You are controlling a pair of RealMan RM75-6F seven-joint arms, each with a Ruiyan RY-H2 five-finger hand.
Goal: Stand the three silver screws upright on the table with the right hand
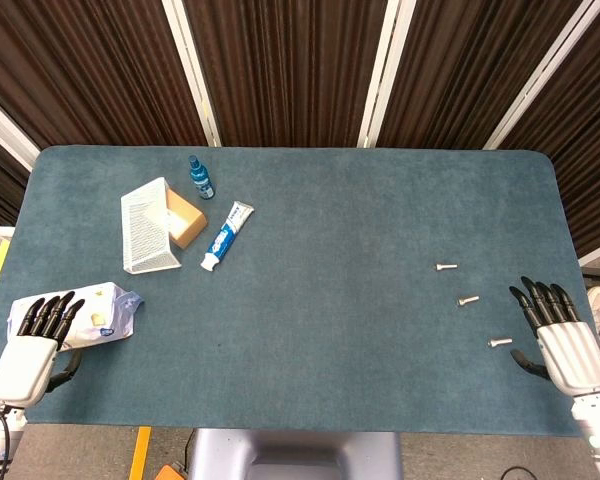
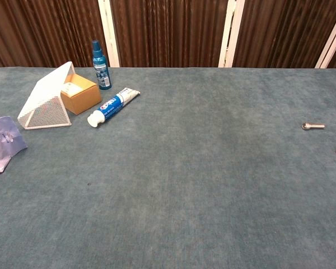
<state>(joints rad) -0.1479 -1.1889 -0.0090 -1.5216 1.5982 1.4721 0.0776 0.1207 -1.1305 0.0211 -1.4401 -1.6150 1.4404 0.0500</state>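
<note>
Silver screws (image 1: 499,342) lying just beside spread, empty right hand (image 1: 565,337): small, rigid, slick, likely roll; pinch shank near head.

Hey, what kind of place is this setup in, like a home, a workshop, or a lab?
Probably a robot test lab rather than a home: a table covered in teal felt, dark pleated curtains closing off the back, and mismatched props laid out, such as a toothpaste tube and loose silver screws.

I see a teal table (image 1: 330,330) before a wall of dark brown slats (image 1: 280,70) with white strips (image 1: 378,70); grey floor (image 1: 90,455) carries yellow tape (image 1: 140,452).
</note>
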